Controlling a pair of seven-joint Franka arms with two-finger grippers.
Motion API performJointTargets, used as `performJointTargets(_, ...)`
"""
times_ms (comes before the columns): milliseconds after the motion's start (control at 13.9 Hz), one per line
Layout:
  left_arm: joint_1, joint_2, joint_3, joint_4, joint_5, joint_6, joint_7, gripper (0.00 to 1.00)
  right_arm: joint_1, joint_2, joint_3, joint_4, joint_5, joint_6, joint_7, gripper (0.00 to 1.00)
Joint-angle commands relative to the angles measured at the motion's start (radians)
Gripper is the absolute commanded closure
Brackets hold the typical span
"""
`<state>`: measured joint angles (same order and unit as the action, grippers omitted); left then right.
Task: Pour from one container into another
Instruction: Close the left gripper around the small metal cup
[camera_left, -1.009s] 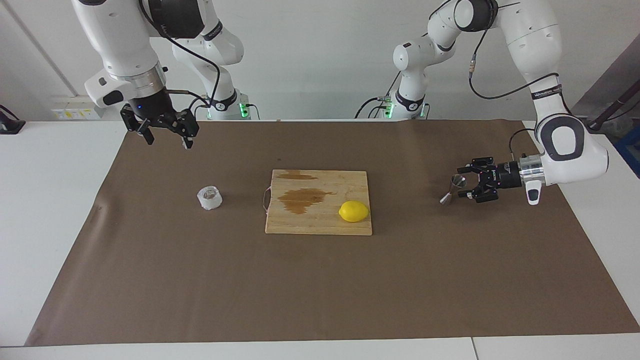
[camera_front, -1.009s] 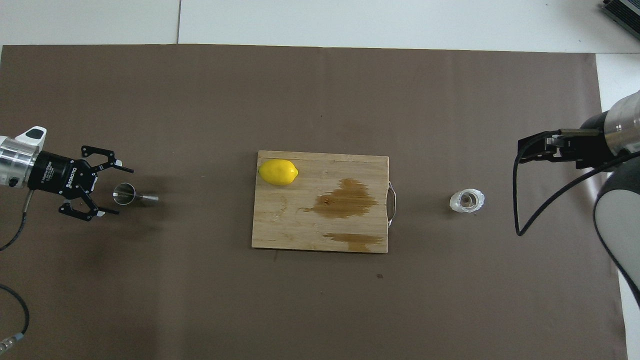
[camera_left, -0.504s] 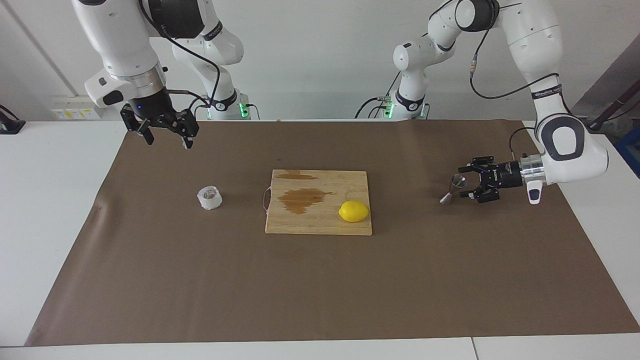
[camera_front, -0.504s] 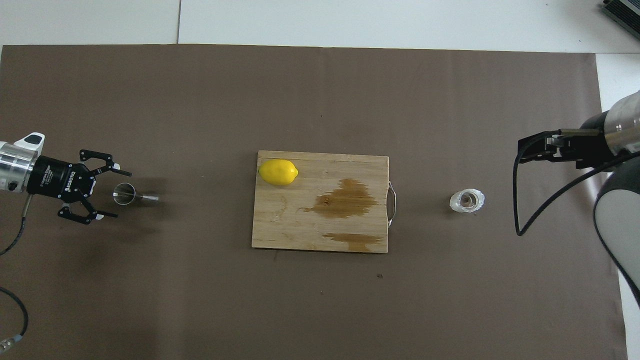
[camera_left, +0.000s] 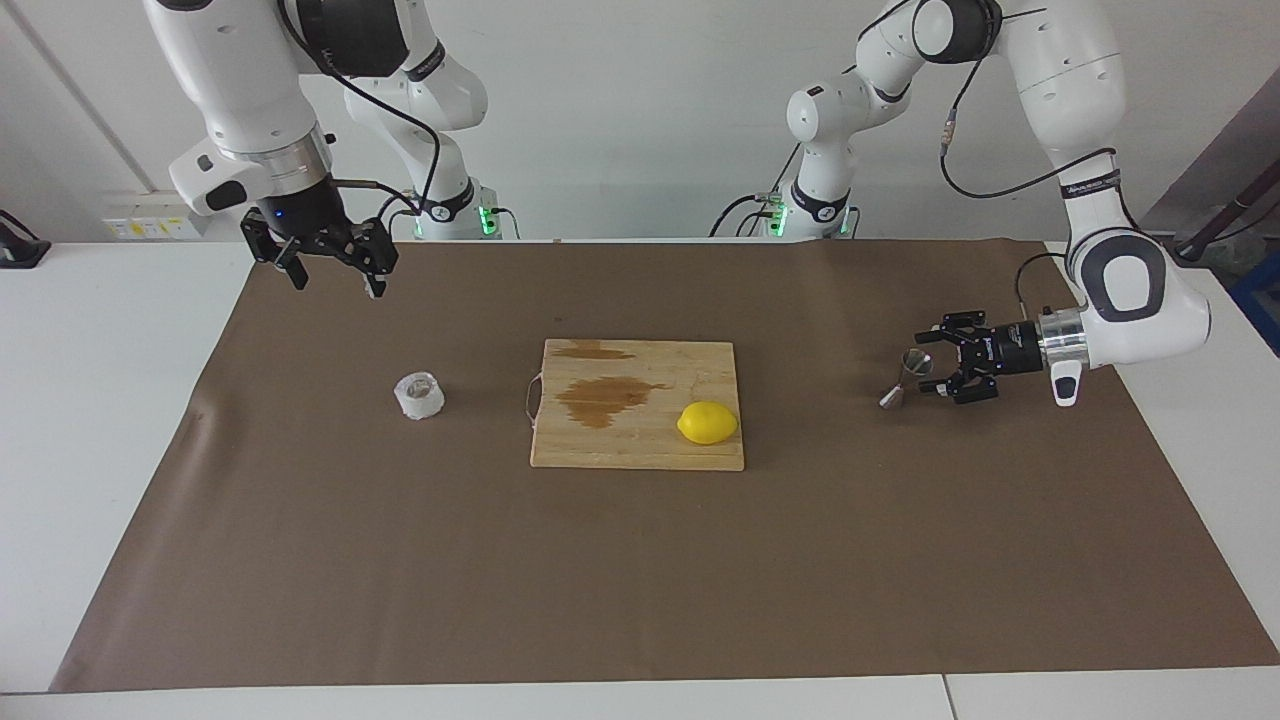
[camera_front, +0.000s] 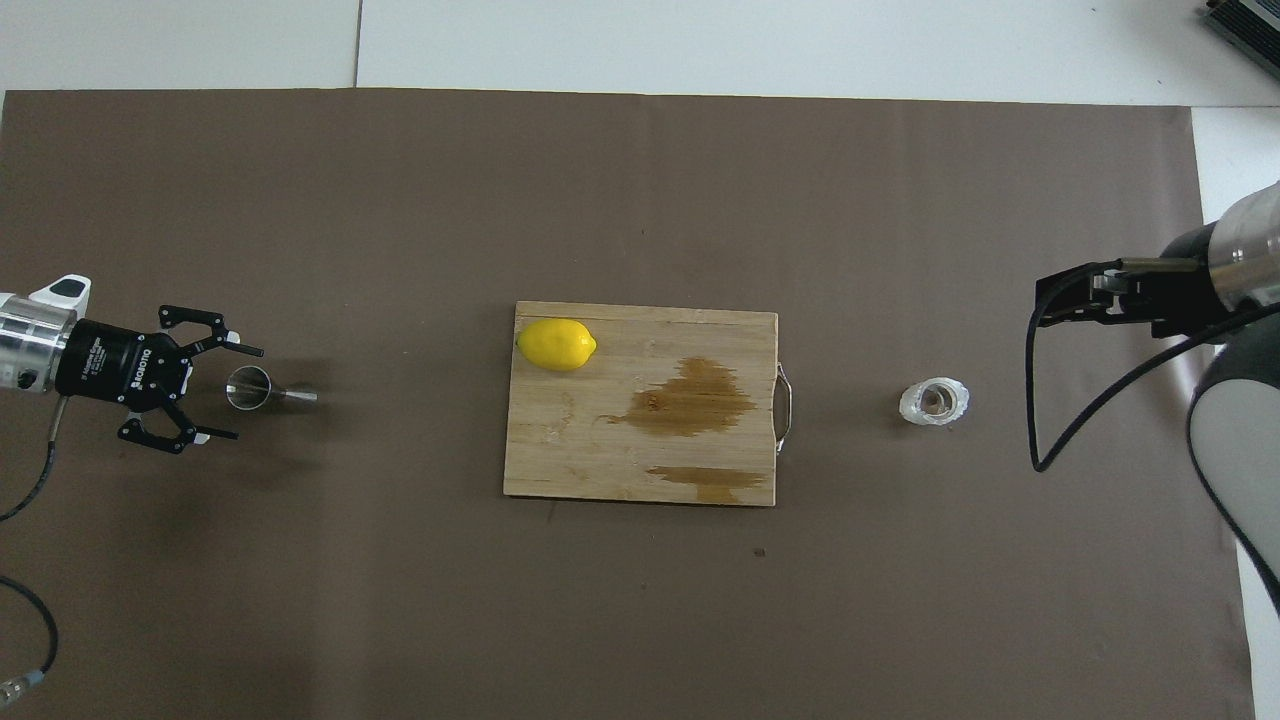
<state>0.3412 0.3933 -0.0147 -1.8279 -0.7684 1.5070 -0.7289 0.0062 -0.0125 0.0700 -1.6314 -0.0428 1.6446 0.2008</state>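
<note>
The translucent ribbed cup (camera_left: 420, 395) (camera_front: 934, 401) stands on the brown mat toward the right arm's end, with something dark inside it. The steel jigger (camera_left: 905, 378) (camera_front: 262, 391) stands upright toward the left arm's end. My left gripper (camera_left: 924, 366) (camera_front: 249, 394) slants downward, low and open, with the jigger's upper cone at its spread fingertips; I see no contact. My right gripper (camera_left: 337, 283) (camera_front: 1045, 300) hangs open and empty high over the mat, well apart from the cup, and waits.
A wooden cutting board (camera_left: 690, 365) (camera_front: 570, 440) with dark wet stains lies mid-mat between cup and jigger, its wire handle toward the cup. A lemon (camera_left: 707, 422) (camera_front: 556, 344) sits on the board's corner toward the jigger. The brown mat (camera_left: 640, 570) covers the white table.
My left gripper has sunk a little lower beside the jigger, still open. The right arm, cup and jigger have not moved.
</note>
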Motion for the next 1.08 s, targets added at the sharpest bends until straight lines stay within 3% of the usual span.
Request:
performJointTargets(0,0.01,-0.016,-0.007,-0.027,-0.029,-0.008,-0.009,0.0,-0.02,-0.02,0.01,-0.021,0.029,-0.005,-0.021,0.0)
performJointTargets(432,0.012,-0.017,-0.007,-0.028,-0.034,-0.02,-0.009,0.0,-0.02,-0.02,0.01,-0.021,0.027,-0.005,-0.021,0.0)
performJointTargets(504,0.012,-0.017,-0.007,-0.03,-0.045,-0.024,-0.009,0.07,-0.02,-0.02,0.01,-0.021,0.029,-0.005,-0.021,0.0)
performJointTargets(720,0.012,-0.017,-0.007,-0.031,-0.048,-0.03,-0.009,0.13,-0.02,-0.02,0.01,-0.021,0.029,-0.005,-0.021,0.0)
performJointTargets(1009,0.013,-0.019,-0.007,-0.031,-0.046,-0.039,-0.011,0.13,-0.02,-0.02,0.01,-0.021,0.029,-0.005,-0.021,0.0)
